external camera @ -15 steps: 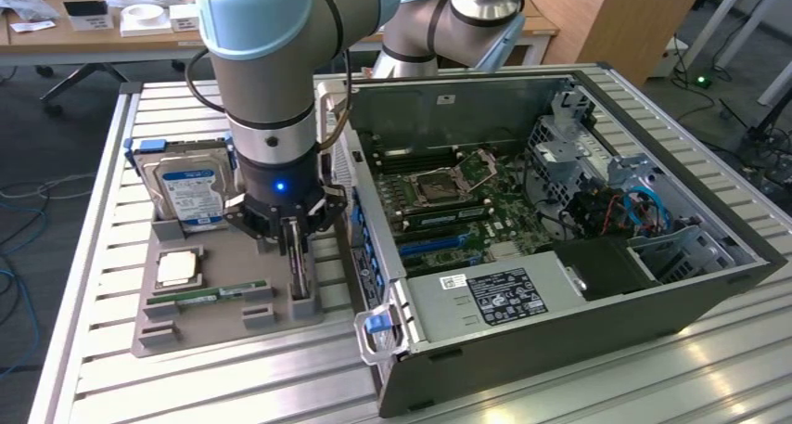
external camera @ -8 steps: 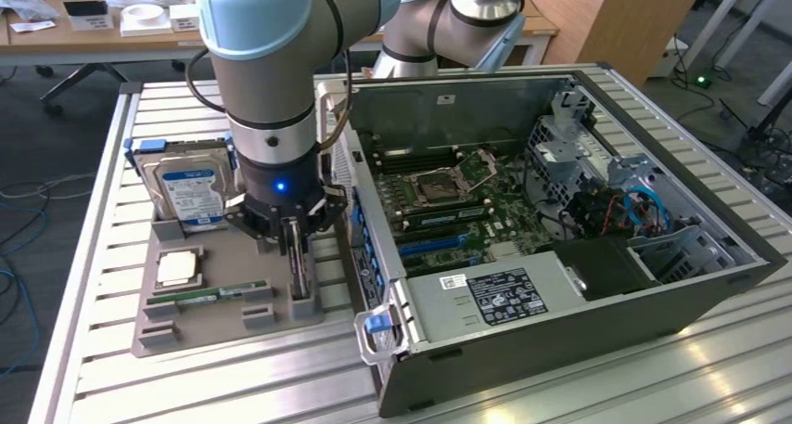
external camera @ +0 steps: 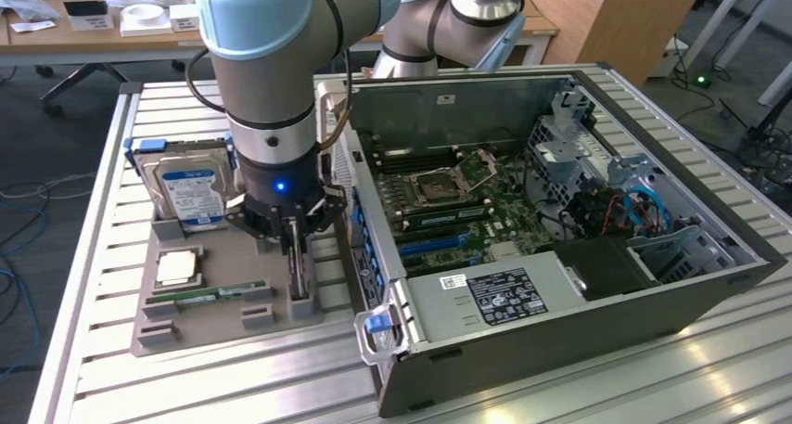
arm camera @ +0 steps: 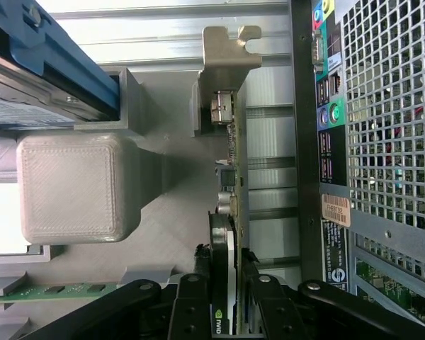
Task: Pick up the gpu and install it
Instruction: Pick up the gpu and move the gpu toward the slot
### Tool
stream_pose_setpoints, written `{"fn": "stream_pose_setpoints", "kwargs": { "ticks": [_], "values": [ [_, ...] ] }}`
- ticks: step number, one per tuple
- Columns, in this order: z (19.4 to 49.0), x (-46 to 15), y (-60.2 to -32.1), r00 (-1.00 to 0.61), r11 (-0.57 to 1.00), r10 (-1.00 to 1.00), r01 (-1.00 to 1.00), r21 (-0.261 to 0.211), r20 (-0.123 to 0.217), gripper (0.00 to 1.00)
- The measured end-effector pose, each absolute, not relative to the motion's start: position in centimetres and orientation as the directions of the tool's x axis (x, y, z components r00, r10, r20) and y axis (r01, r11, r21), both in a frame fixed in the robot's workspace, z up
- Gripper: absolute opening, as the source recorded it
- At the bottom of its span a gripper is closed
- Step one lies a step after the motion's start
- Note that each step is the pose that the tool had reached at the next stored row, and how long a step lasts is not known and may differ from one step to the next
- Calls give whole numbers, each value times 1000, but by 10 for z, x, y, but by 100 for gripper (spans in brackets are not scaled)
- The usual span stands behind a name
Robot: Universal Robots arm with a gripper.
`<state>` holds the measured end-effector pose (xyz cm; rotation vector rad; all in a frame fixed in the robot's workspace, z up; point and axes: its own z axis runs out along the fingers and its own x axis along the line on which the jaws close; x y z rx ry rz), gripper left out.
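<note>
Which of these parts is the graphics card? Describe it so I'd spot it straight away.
Find the open computer case, then the grey parts holder on the exterior view's left of it. On the holder's side nearest the case, under the gripper, stands the gpu. Unlike the labelled hard drive and the memory stick, this thin card on edge has a silver end bracket.

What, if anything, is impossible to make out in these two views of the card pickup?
- gpu, exterior view: upper part hidden by the gripper; seen edge-on, so its faces are unreadable.
- Hard drive, wrist view: cut off by the picture's edge.
- Memory stick, wrist view: one end hidden behind the gripper.
- Motherboard slots, exterior view: too small to tell which are free.
</note>
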<state>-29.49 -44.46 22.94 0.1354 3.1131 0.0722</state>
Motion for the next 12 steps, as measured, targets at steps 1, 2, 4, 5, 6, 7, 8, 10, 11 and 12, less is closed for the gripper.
{"fn": "stream_pose_setpoints", "kwargs": {
  "ticks": [1,2,4,5,6,7,8,10,11,12],
  "values": [
    [229,-295,-445,-996,995,87,86,47,-23,27],
    [229,-295,-445,-996,995,87,86,47,-23,27],
    [229,-295,-445,-996,995,87,86,47,-23,27],
    [229,-295,-445,-996,995,87,86,47,-23,27],
    [229,-295,-445,-996,995,87,86,47,-23,27],
    [229,-295,-445,-996,995,87,86,47,-23,27],
    [229,-295,-445,-996,995,87,86,47,-23,27],
    [229,-295,-445,-996,995,87,86,47,-23,27],
    [229,-295,-445,-996,995,87,86,47,-23,27],
    [229,-295,-445,-996,995,87,86,47,-23,27]
  ]
}}
